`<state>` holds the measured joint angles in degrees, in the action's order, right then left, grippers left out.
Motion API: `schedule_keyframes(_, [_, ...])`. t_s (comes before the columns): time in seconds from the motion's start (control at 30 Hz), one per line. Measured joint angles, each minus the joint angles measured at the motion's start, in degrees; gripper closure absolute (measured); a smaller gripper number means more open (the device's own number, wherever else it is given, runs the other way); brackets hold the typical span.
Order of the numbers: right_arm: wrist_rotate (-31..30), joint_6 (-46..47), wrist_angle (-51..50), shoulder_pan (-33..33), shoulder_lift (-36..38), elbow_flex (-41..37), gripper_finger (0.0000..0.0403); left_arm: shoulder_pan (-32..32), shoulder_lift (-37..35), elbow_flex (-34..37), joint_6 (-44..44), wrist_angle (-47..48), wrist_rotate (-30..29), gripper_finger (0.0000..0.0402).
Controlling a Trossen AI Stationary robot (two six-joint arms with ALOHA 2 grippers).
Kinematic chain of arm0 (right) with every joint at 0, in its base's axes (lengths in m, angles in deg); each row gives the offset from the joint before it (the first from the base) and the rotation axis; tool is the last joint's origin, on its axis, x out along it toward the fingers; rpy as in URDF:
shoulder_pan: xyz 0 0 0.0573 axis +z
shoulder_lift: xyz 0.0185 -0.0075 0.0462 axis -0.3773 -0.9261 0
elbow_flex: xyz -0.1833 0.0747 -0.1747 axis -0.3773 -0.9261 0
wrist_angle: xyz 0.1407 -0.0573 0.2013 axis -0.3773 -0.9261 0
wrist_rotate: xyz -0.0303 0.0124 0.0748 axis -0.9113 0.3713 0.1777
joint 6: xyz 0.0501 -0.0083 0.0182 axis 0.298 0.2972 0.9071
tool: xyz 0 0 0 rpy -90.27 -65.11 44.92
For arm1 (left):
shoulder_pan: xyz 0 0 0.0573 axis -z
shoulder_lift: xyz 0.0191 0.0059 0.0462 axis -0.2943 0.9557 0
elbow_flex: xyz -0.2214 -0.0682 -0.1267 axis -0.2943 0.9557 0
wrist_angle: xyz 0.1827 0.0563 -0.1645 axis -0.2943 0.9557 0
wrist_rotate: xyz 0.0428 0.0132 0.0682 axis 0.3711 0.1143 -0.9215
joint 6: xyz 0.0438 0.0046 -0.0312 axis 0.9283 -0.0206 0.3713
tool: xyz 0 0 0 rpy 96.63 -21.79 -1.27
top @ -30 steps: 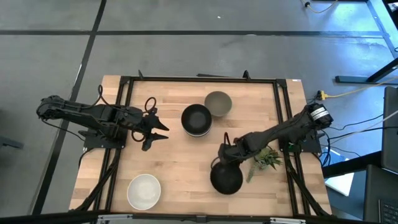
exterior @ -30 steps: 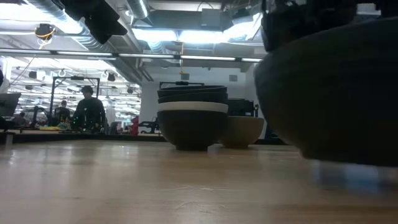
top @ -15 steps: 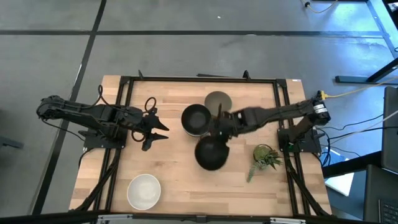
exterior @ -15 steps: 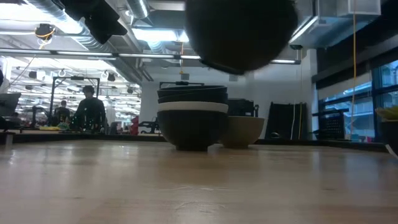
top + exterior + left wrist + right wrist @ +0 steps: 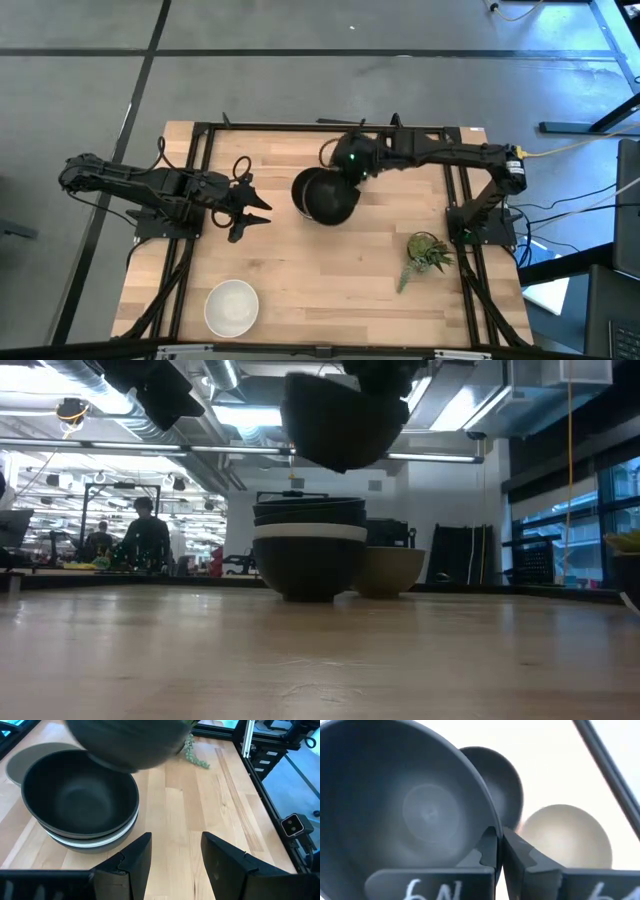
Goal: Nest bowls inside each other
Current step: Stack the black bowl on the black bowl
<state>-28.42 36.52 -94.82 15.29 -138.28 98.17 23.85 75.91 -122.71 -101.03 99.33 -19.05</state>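
While half a second ago the carried glossy black round bowl [image 5: 343,422] hung over bare wood nearer the plant, now held high just above and slightly to one side of the nested stack of glossy black and white bowls [image 5: 309,548], pinched by its rim in the right claw [image 5: 499,851], fingers clenched on the bowl's wall as the right wrist view shows. Carried in a second from the bench's near right corner up to mid-bench, so the transport leg judged nearly finished; lowering and release not yet done. Tilted somewhat in the low view, so levelling and centring over the stack's top bowl probably needed before letting go, or a rim catch risked. Standing just behind the stack, the dull grey-green round bowl [image 5: 391,571], mostly hidden under the right arm from above. Sitting alone near the front left of the light wooden bench [image 5: 290,270], a white round bowl [image 5: 232,307], well apart from the stack and yet to be nested. Parked at the left of the bench, the left claw [image 5: 250,209], released and empty, fingers spread, pointing toward the stack. Off to the right, the small green plant sprig [image 5: 427,253], untouched.
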Motion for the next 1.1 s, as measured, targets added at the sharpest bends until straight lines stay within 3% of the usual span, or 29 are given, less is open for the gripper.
schedule_keyframes(0.43, [3.9,-3.5,4.4,-4.8,-3.2,0.0,0.0391,0.0,0.0,0.0,0.0,-0.1,-0.5,0.0236])
schedule_keyframes(0.97, [4.0,-10.2,3.1,-7.6,-10.6,0.0,0.0391,0.0,0.0,0.0,-0.2,-0.1,-3.5,0.0236])
schedule_keyframes(1.1, [6.9,-10.3,3.2,-7.5,-10.6,0.0,0.0391,0.0,0.0,0.0,-0.4,-0.1,-4.2,0.0236])
